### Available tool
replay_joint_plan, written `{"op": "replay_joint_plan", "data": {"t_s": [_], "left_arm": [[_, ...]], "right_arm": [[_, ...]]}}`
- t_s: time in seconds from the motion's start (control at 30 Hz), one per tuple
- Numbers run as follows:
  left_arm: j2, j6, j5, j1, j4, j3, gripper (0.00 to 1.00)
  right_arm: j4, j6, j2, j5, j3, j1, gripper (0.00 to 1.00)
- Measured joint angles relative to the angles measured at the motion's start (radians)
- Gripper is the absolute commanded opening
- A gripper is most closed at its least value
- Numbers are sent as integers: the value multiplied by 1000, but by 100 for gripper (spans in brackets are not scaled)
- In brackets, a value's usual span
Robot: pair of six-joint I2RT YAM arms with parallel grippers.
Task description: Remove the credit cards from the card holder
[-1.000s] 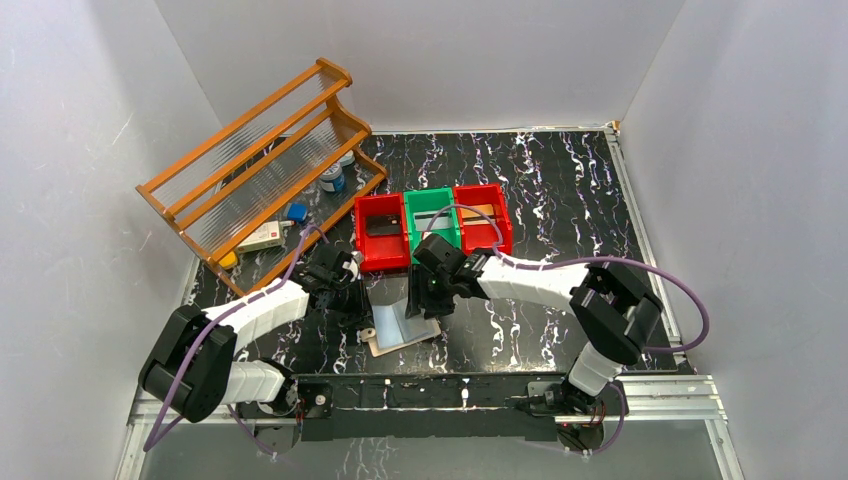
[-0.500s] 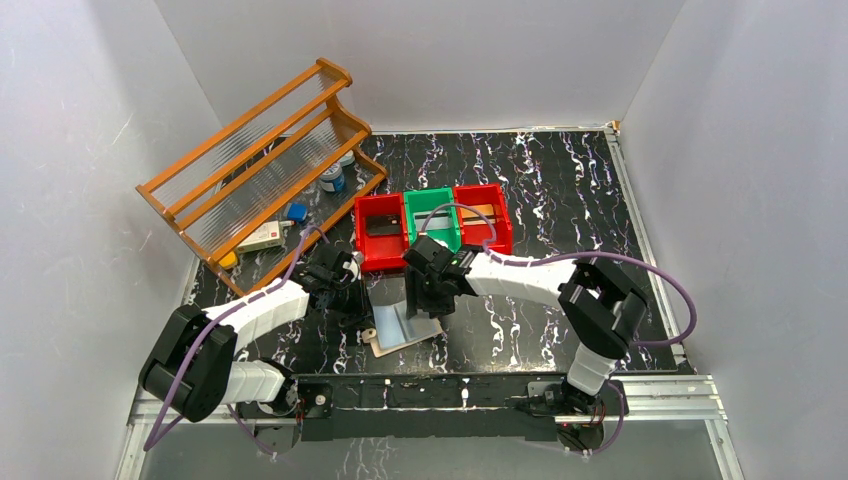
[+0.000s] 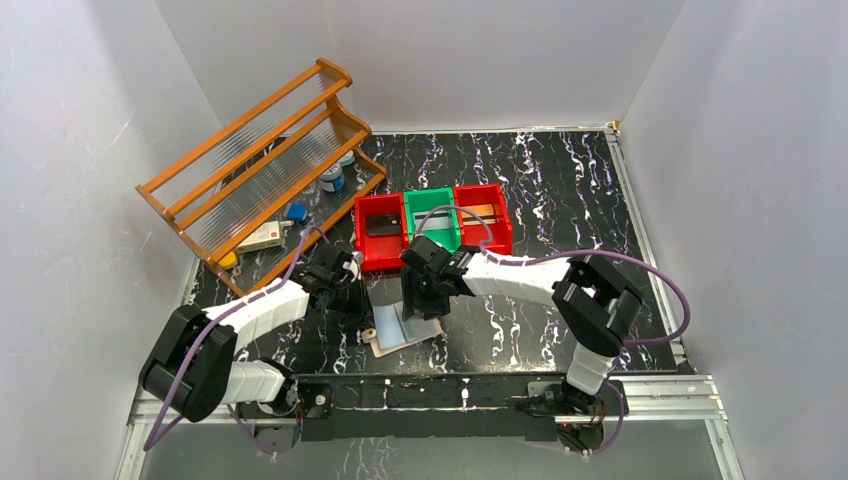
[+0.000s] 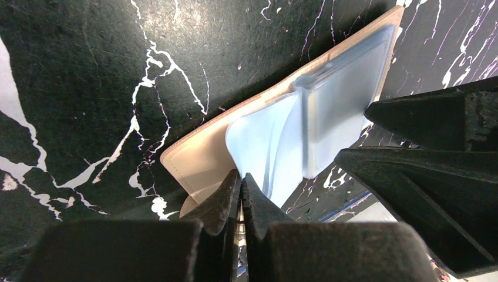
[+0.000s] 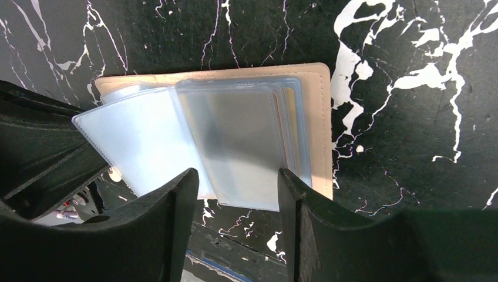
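Note:
The tan card holder [image 3: 400, 331] lies open on the black marbled table, its pale blue sleeves [image 5: 176, 141] fanned out. A greyish card [image 5: 241, 147] shows through the top sleeve, with an orange edge [image 5: 289, 132] beside it. My left gripper [image 4: 239, 179] is shut, its tips resting where the tan cover [image 4: 199, 161] meets a sleeve; the sleeve's edge is pinched between them. My right gripper [image 5: 238, 194] is open, its fingers [image 5: 176, 217] straddling the near edge of the sleeve stack without touching it. One card lies in each bin: dark [image 3: 381, 226], silvery grey [image 3: 433, 220], orange [image 3: 481, 212].
Behind the holder, two red bins [image 3: 362, 240] [image 3: 505, 228] flank a green bin [image 3: 412, 222] in a row. A wooden rack [image 3: 260, 170] leans at the back left with small items under it. The metal rail [image 3: 430, 390] runs along the near edge.
My right arm has shifted slightly left, bringing its open fingers further over the sleeves. The left gripper and the card holder have not moved.

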Motion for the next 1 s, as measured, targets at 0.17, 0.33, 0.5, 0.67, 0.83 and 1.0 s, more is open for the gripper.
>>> {"op": "replay_joint_plan", "data": {"t_s": [0.17,0.33,0.5,0.67,0.83,1.0], "left_arm": [[0,0,0,0,0,0,0],[0,0,0,0,0,0,0],[0,0,2,0,0,0,0],[0,0,3,0,0,0,0],[0,0,3,0,0,0,0],[0,0,3,0,0,0,0]], "right_arm": [[3,5,4,-2,1,0,63],[-3,4,2,8,5,0,64],[-3,-6,-3,39,5,5,64],[-3,-10,-3,56,5,5,63],[-2,-10,-3,60,3,5,63],[-1,-10,0,50,0,5,63]]}}
